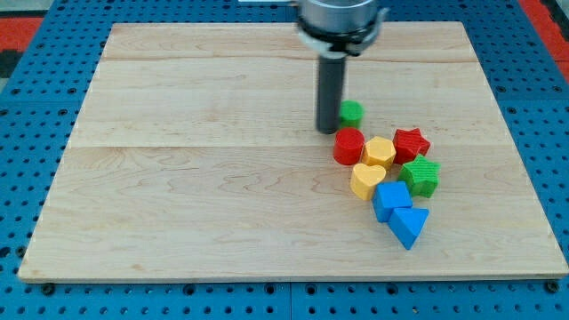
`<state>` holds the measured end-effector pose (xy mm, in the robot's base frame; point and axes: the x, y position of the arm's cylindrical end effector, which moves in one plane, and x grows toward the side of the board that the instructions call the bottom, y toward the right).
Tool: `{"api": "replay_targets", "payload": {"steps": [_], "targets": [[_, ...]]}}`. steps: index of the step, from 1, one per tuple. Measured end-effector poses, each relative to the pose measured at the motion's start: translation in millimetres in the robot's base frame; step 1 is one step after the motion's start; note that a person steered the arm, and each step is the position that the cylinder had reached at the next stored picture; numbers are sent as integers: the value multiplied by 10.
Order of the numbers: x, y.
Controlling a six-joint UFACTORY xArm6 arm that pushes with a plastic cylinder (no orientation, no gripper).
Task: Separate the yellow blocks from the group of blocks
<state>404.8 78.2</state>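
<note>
- Setting: robotics lab bench.
- Blue perforated base plate [36, 178], regular hole grid, surrounding the work area.
- Pale wooden board [196, 178] laid on top.
- Metal arm mount with dark rod [331, 93] overhead.
- Red matting [27, 36] at the view's top corners.

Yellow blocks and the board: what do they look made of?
Yellow hexagonal block and yellow heart block: probably plastic, matte; solid uniform colour, soft highlights, possibly fine ridges. Board: light wood, smooth; visible grain and plank seams. My tip rests beside the red round block.
</note>
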Motion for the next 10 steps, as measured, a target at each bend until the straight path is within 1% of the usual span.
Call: {"api": "replay_targets", "payload": {"steps": [1, 2, 3, 4, 5, 6, 7, 8, 9, 10], "targets": [[-498, 253], [-488, -58], [-25, -884], [641, -688], [698, -534], [513, -219], [78, -169], [-84, 182], [-69, 415], [226, 516]]}}
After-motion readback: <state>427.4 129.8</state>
